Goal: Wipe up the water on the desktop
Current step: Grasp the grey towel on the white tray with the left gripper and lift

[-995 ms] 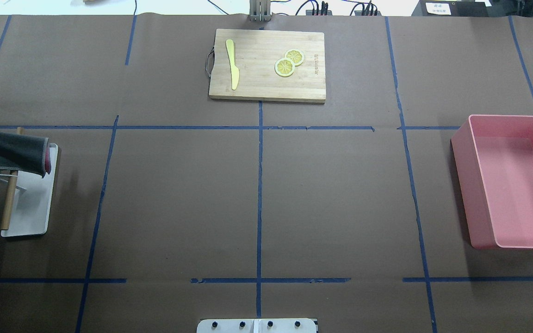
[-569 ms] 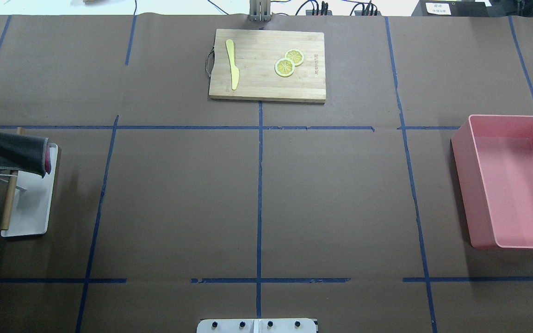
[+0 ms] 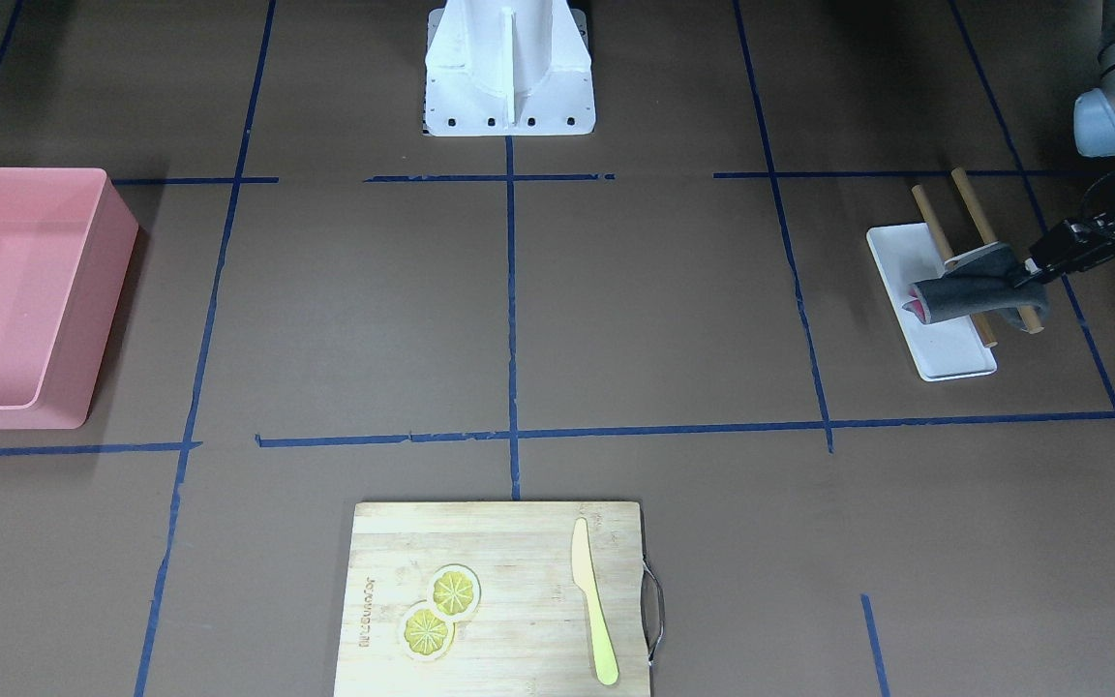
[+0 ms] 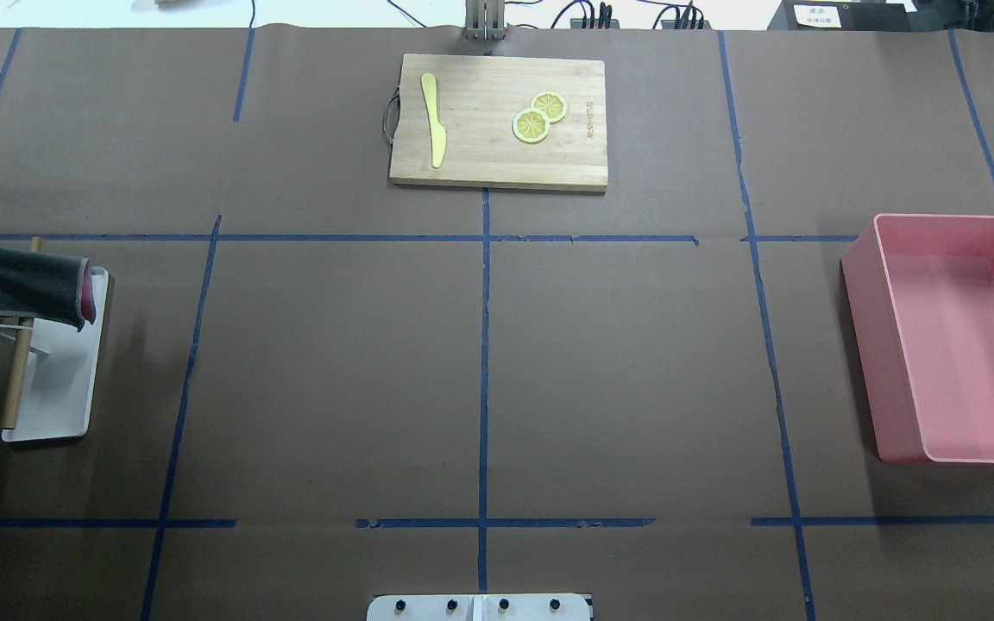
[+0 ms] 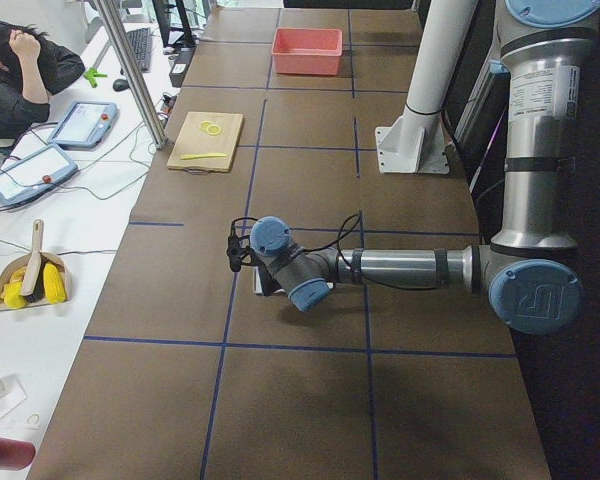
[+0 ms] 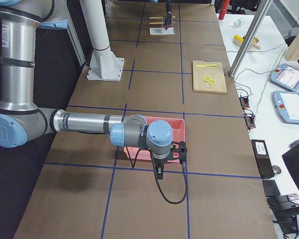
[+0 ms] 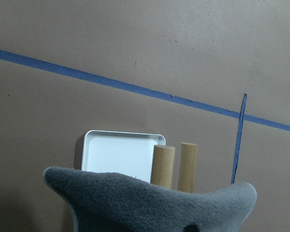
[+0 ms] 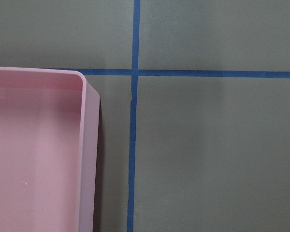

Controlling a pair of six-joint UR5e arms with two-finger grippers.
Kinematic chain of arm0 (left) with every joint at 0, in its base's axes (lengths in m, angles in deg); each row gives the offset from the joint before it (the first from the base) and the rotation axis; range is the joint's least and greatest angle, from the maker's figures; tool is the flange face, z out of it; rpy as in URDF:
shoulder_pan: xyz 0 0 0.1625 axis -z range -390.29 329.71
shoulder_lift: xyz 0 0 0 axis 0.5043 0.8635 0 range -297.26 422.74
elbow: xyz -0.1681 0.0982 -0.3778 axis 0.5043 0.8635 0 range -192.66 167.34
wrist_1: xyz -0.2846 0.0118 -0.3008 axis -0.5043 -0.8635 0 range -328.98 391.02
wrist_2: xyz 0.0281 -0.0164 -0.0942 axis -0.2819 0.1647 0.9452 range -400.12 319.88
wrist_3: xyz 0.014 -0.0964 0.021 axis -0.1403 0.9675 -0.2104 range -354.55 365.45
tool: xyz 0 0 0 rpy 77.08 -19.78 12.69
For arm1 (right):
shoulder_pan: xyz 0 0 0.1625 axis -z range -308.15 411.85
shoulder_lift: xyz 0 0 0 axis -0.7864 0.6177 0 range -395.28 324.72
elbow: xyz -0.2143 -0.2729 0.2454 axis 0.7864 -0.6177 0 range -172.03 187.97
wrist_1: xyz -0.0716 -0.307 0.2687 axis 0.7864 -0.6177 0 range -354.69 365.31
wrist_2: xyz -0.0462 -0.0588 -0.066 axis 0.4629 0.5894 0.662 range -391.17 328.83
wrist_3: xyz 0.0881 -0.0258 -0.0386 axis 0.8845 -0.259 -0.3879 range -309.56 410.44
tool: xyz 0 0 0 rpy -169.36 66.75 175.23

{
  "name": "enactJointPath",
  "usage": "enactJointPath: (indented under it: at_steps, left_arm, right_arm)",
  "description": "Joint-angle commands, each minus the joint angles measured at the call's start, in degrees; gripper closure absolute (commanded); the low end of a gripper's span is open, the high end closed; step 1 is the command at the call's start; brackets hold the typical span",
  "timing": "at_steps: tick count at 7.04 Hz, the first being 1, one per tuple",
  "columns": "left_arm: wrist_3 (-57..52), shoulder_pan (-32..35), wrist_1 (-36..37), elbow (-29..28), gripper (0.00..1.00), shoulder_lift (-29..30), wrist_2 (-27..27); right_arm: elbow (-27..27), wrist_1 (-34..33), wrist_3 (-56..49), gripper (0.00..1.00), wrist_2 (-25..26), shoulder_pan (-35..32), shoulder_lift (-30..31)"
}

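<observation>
Facing the robot, the front view shows the left gripper (image 3: 1039,271) at the outer end of the grey cloth (image 3: 959,295), which drapes over the two dowels of a rack (image 3: 945,353). Its jaws are still closing on the cloth's edge. The desktop (image 3: 664,310) lies bare between its blue tape lines, and no wet patch can be made out.

Overhead view: cloth and rack at the left margin, pink bin (image 4: 861,345) at the right, cutting board (image 4: 480,155) at the far side.

Exterior left view: the near arm reaches low over the rack.

Exterior right view: the right gripper (image 6: 159,174) hangs just beside the bin. Whether its jaws are spread cannot be told.

Left wrist view: cloth fills the lower edge, with the dowel tips just behind it.

Right wrist view: a bin corner and a tape cross only.

Risks, as judged: a thin pinch may let the cloth slip free on lifting. A sideways pull may snag it on the dowels and tip the rack — and with the water unseen, the wipe may miss it.
</observation>
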Motion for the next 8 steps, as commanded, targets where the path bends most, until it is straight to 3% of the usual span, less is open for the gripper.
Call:
enactJointPath:
  at_steps: [1, 3, 5, 7, 8]
  left_arm:
    - [0.3, 0.0, 0.2, 0.4, 0.72, 0.1, 0.0]
    - [5.5, 0.0, -0.1, 1.6, 0.79, 0.5, 0.5]
    - [5.5, 0.1, 0.0, 1.6, 0.93, 0.5, 0.7]
    - [5.7, 0.3, 0.4, 3.8, 0.98, 0.4, 1.2]
    - [6.9, 0.6, 0.4, 5.2, 0.98, 0.5, 5.1]
  right_arm:
    - [0.0, -0.1, 0.0, 0.00, 0.0, 0.0, 0.0]
    - [0.0, -0.1, 0.0, 0.00, 0.0, -0.1, 0.0]
    - [0.0, 0.0, 0.0, 0.00, 0.0, -0.1, 0.0]
    - [0.9, -0.1, 0.3, 0.00, -0.1, 0.0, 0.0]
    - [2.5, 0.0, 1.0, 0.00, -0.1, 0.0, -0.1]
